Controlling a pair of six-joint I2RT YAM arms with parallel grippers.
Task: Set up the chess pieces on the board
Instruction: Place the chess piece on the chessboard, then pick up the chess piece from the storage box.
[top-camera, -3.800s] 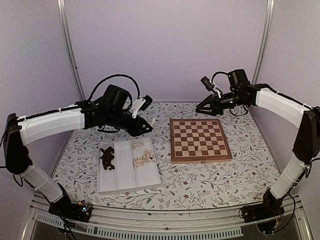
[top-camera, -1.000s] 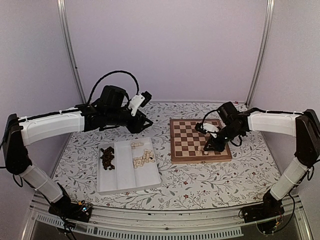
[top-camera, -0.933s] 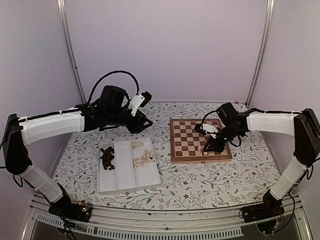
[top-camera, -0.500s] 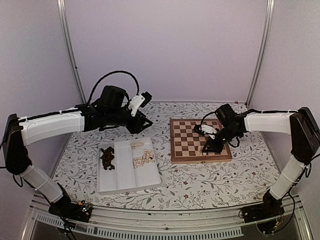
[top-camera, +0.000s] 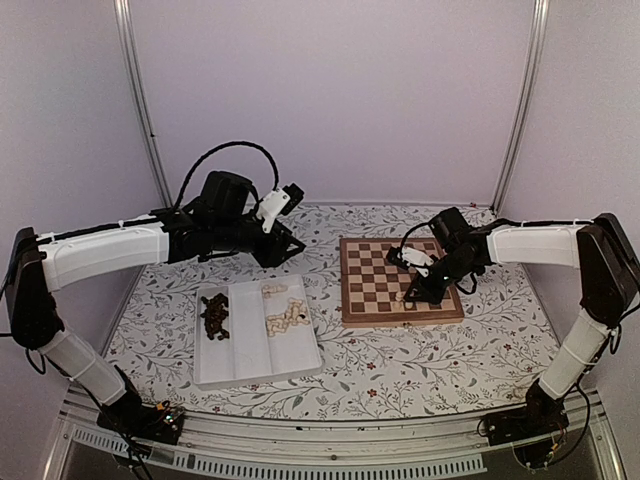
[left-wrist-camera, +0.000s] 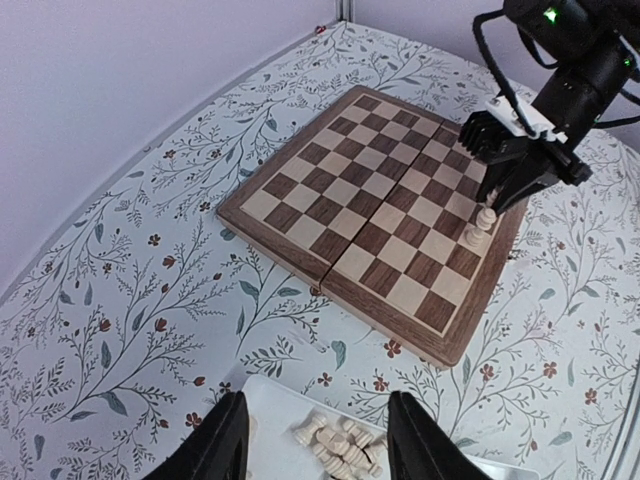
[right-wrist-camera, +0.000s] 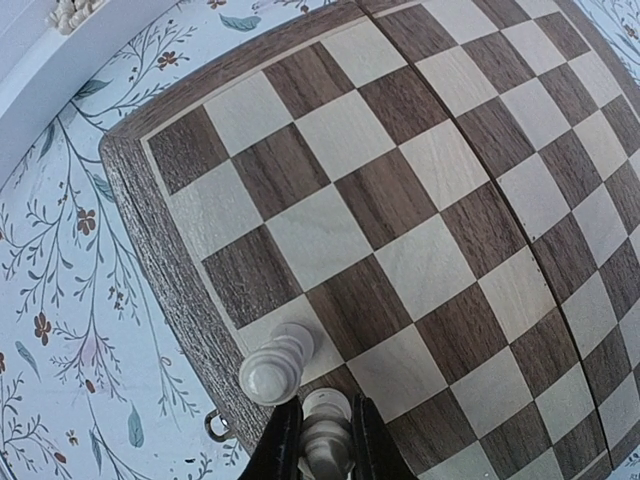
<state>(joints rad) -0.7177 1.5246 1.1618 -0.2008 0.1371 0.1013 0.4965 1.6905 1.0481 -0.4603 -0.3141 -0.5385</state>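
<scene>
Right pincer (top-camera: 408, 296) clamped shut on a cream chessman (right-wrist-camera: 325, 420) at the chessboard's (top-camera: 375, 270) near edge row, with a second cream chessman (right-wrist-camera: 276, 366) standing just beside it. Left pincer (left-wrist-camera: 318, 408) half open, holding nothing, above the desk (top-camera: 400, 360) beyond the white tray (top-camera: 255, 372) — cream heap (top-camera: 285, 318) and dark heap (top-camera: 214, 317) lie in separate compartments.

I'm driving this from afar, and it reads as a robotics lab cell, not a home. Plain lilac panels (top-camera: 330, 100) shut in the space behind the left pincer (top-camera: 298, 252) and the right pincer (top-camera: 408, 297), framed by metal posts (top-camera: 133, 90). Below both lies a table (top-camera: 400, 370) in a floral cloth. Nearer me than either, a slotted rail (top-camera: 300, 440) carries the bolted arm bases (top-camera: 150, 420), with a loose cable (top-camera: 225, 152) above the left pincer.
</scene>
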